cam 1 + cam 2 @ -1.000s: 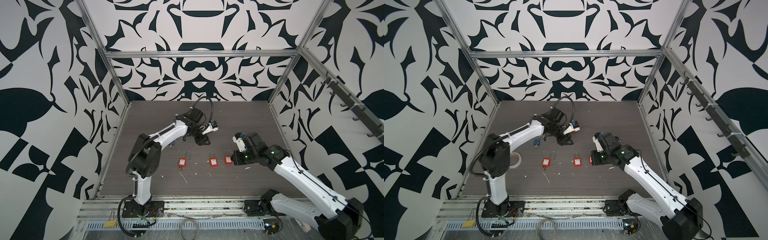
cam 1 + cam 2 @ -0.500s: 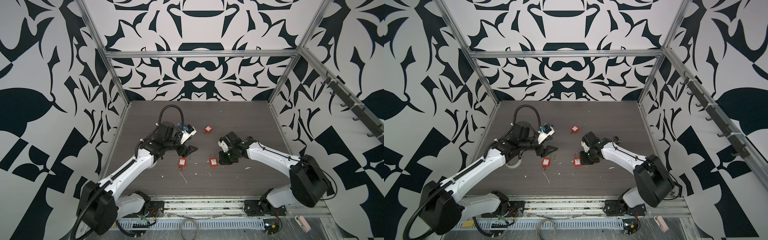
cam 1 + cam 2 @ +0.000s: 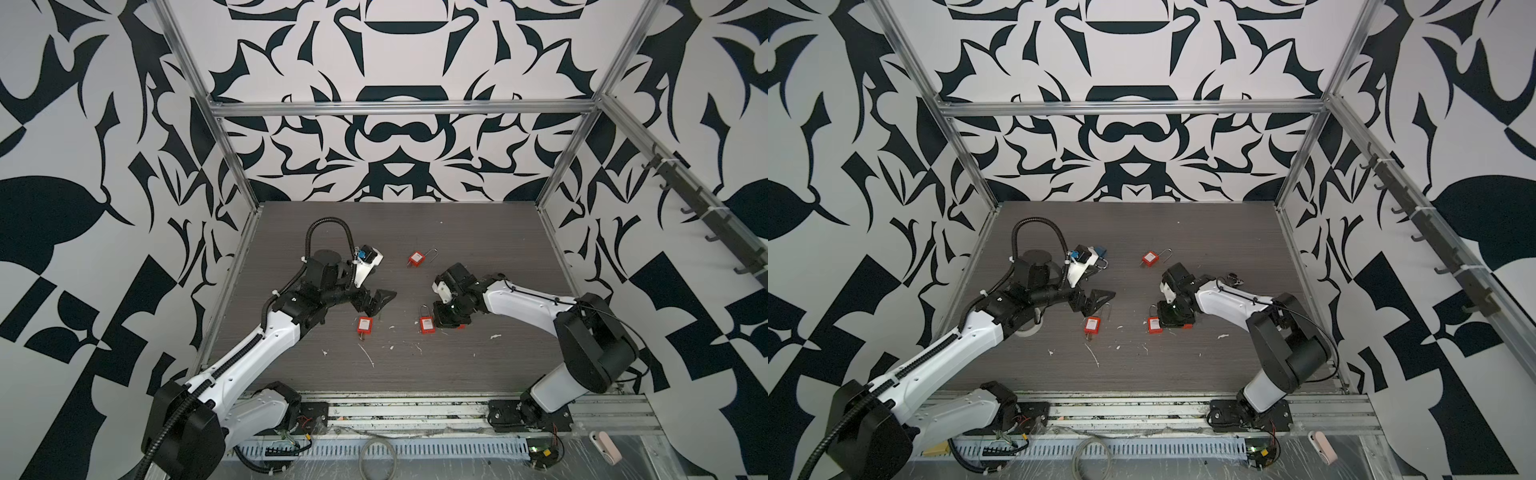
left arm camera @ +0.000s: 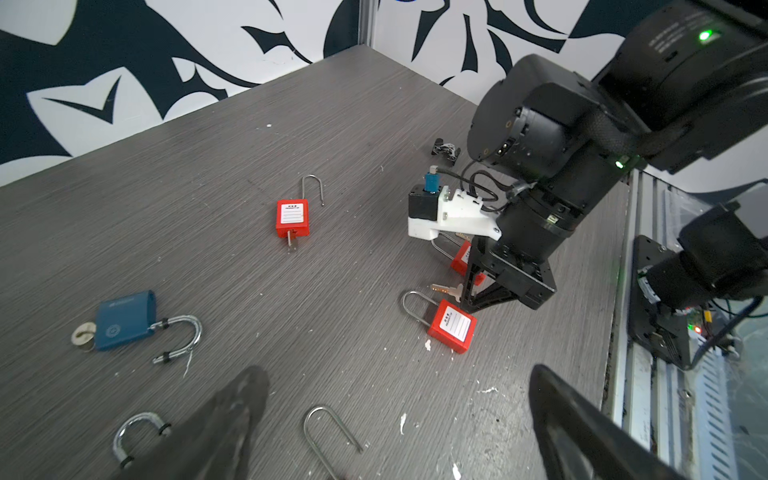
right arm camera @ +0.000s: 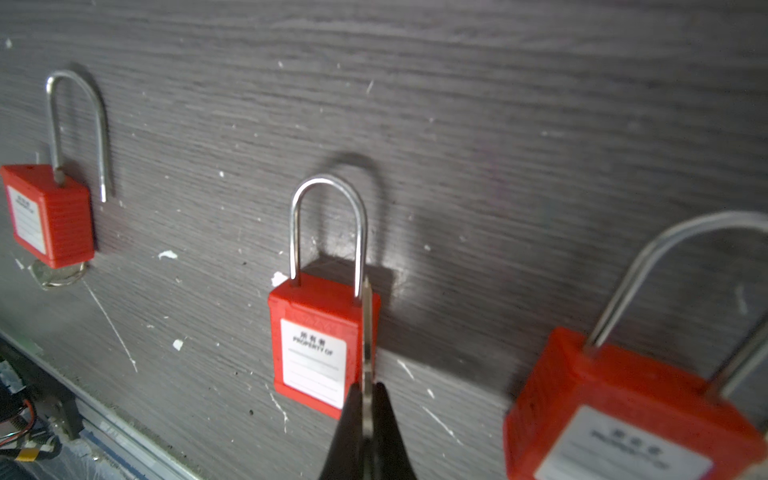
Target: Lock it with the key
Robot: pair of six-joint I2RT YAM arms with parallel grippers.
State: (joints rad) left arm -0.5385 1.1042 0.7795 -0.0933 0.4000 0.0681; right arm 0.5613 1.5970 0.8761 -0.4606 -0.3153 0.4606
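Observation:
My right gripper is shut on a thin metal key, low over the table in both top views. The key's blade points along the right edge of a red padlock whose shackle is closed; this padlock shows in both top views. Another red padlock lies close beside the gripper. A third red padlock has an open shackle and a key in its base. My left gripper stands open and empty well above that padlock's shackle.
A fourth red padlock with an open shackle and a key in it lies at the back centre. A blue padlock lies open further left. A small black part lies behind the right arm. White flecks dot the table.
My left gripper has opened, left a red padlock at the back centre and drawn back toward the front left. My right gripper has shifted left to the middle padlock, still shut.

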